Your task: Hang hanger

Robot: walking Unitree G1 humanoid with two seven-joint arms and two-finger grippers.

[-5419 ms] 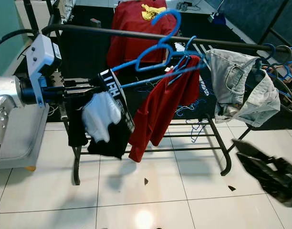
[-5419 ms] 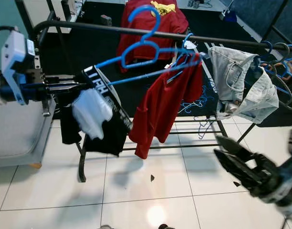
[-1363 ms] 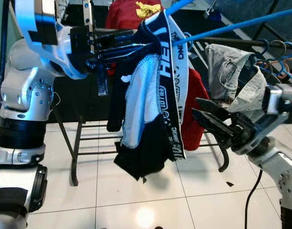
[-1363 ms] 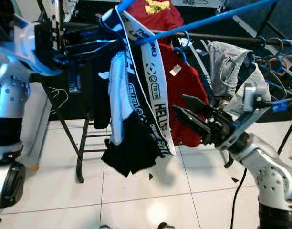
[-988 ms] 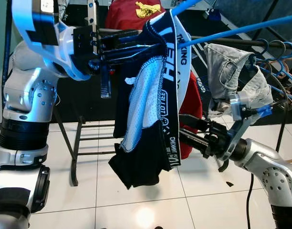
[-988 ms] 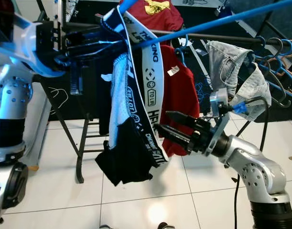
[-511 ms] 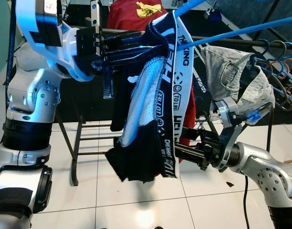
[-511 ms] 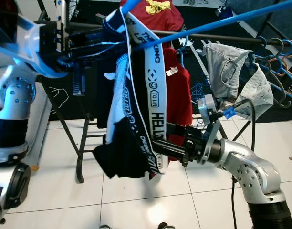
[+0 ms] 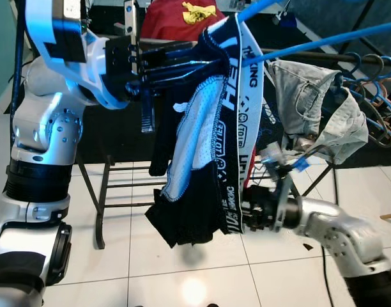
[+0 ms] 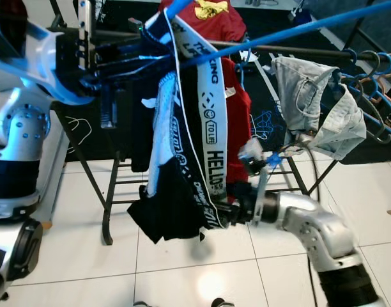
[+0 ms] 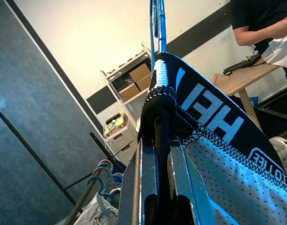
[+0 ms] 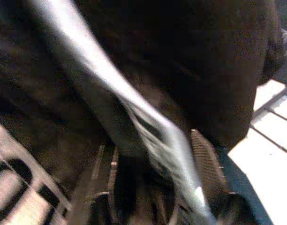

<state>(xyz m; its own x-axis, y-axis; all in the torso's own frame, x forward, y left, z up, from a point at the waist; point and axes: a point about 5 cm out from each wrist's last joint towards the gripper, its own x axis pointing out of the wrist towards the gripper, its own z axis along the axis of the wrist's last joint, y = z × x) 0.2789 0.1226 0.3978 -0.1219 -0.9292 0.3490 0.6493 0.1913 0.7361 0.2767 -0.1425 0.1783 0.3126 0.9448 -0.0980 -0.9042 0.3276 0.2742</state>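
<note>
Near the left end of the black metal clothes rack (image 9: 323, 57), the left gripper (image 9: 183, 61) is clamping shut on the blue plastic hanger (image 9: 323, 43) and the waistband of the black-and-white lettered underwear (image 9: 211, 160) draped over it. The right gripper (image 10: 224, 214) is at the low-hanging end of the waistband; whether its jaws are parted I cannot tell. A tug there could drag the garment off the hanger.

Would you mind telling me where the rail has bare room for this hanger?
The rail looks bare between the red shirt and the denim shorts. Its right end is crowded with empty hangers. The held black underwear hides the stretch further left.
</note>
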